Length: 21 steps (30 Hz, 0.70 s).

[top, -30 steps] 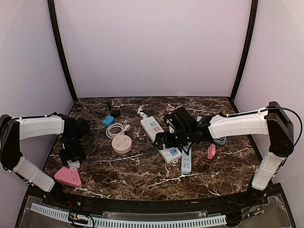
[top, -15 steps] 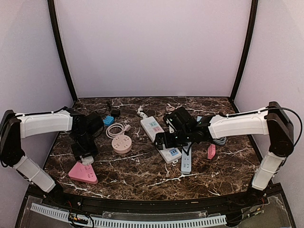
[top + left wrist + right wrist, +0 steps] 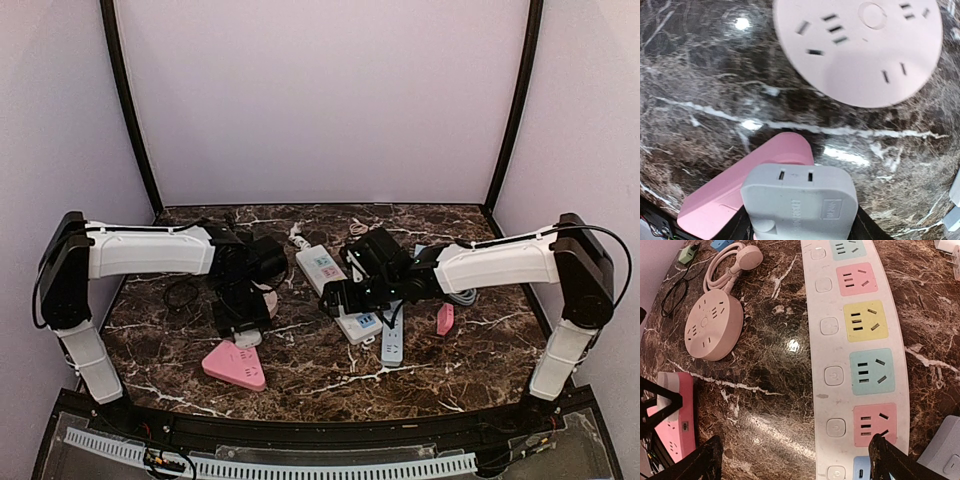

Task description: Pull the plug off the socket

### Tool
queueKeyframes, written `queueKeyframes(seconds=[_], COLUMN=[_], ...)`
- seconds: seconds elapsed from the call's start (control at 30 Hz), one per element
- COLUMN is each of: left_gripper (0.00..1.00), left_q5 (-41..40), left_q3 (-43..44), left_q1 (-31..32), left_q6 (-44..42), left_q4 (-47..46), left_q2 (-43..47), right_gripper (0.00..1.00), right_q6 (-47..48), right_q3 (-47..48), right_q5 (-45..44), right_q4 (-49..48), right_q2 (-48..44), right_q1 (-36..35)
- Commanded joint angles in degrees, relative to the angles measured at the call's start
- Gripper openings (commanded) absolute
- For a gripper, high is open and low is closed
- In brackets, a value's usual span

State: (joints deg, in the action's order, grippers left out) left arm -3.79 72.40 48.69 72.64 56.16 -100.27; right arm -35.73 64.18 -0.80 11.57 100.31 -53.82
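Grey plastic marks the task's thing: the grey plug (image 3: 800, 197) sits at the bottom of the left wrist view, pinched between the dark fingers of the left gripper (image 3: 243, 322), and it still looks seated in the pink triangular socket (image 3: 735, 200) that lies under and to the left of it. In the last second the left arm has swung from the far left of the marble table (image 3: 320, 372) to left of centre. The pink triangular socket has slid along with it, from the near-left corner to a spot just in front of the round pink socket (image 3: 860, 50). That suggests the plug has not yet parted from its socket: the pull has only dragged the pair sideways, and the socket probably needs holding down before a lift will separate them. The right gripper (image 3: 795, 460) has barely moved; its fingers are spread wide above the white power strip (image 3: 860, 340) with its pink, yellow and blue outlets, gripping nothing. As for writing, the plug's face carries a line of embossed characters and a small square mark, and the pink socket's side has a tiny dark label, but none of it is sharp enough to read; no brand can be made out.
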Motion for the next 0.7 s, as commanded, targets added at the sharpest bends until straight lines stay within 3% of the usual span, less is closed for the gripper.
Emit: queueKeyframes(seconds=[0.0,0.13,0.47,0.67], left_gripper=[0.57,0.62,0.88,0.9], left_q5=[2.35,3.28,0.29,-1.68], left_q3=[5.14,6.9,7.11,-0.65], left_q1=[3.22,4.32,4.34,2.74], left_q6=[0.76,0.07,-2.7,-3.4], left_q4=[-0.78,-2.15,-1.48,-0.92], left_q2=[-4.16,-6.3,-2.15,6.85], right_gripper=[0.99,0.99,0.99,0.99], right_q6=[-1.24,-1.36,-0.26,1.17], right_q3=[-1.3,-2.45,-2.72,-0.71], right_q5=[1.24,3.7,6.93,12.53], right_q4=[-2.93,-4.23,-6.21,-7.68], right_q2=[0.54,0.52,1.21,3.01], right_q1=[-0.64,-0.58,-0.58,-0.81])
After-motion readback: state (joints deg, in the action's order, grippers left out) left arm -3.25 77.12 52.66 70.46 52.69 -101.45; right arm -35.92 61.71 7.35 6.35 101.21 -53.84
